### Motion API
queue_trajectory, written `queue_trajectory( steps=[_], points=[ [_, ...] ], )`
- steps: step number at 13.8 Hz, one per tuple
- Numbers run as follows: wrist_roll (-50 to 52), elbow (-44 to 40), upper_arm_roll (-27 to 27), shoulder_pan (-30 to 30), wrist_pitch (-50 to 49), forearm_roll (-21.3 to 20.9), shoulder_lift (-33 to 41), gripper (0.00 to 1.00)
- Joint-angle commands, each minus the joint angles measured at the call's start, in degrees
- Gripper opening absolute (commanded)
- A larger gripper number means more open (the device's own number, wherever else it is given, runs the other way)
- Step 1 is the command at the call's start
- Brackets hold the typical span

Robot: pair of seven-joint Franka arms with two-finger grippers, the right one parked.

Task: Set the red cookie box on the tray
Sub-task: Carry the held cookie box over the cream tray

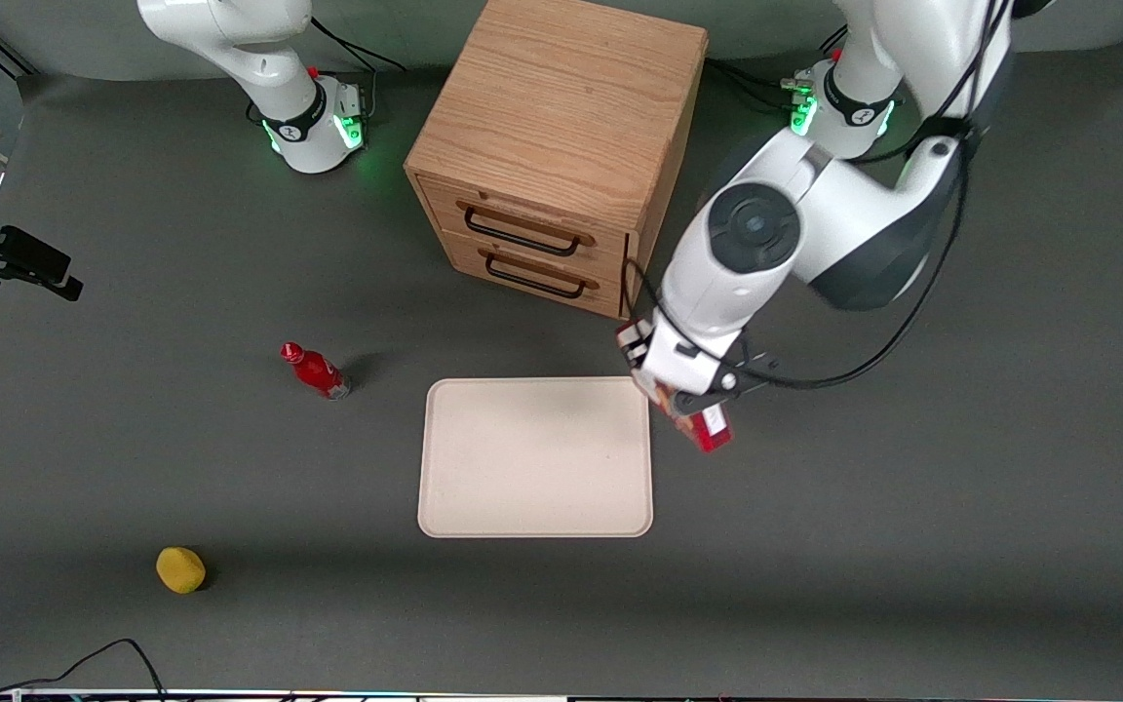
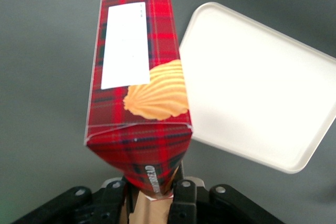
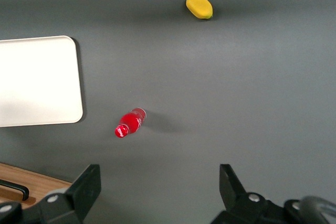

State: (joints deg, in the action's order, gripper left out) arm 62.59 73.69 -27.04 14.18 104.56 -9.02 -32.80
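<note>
— Where's the cookie box (image 2: 139,77)?
— Clamped by one end in the hand (image 2: 153,195), raised above the counter (image 1: 912,507), just beside the tray (image 1: 534,458) edge facing the working arm's end.

Dark grey table top (image 1: 912,546) under a two-drawer oak cabinet (image 1: 557,146).

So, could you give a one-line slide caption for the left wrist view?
The gripper, shut on the red cookie box, holds it beside the tray.
</note>
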Motion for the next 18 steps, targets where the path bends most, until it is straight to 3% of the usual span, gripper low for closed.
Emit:
queue_trajectory(
  steps=[1, 5, 8, 12, 18],
  points=[
    [3.93, -6.44, 0.33, 2.52, 1.96, -2.50, -4.90, 0.27],
    [12.36, -7.42, -0.90, 4.01, 5.03, 0.40, -6.31, 0.25],
    [12.73, -7.15, -0.82, 7.08, 5.31, 3.74, -7.28, 0.24],
    [5.37, -5.67, -2.05, 7.36, 6.71, 5.32, -8.51, 0.19],
    [-2.47, -4.52, -2.05, 7.10, 13.65, 6.65, -11.84, 0.19]
  ],
)
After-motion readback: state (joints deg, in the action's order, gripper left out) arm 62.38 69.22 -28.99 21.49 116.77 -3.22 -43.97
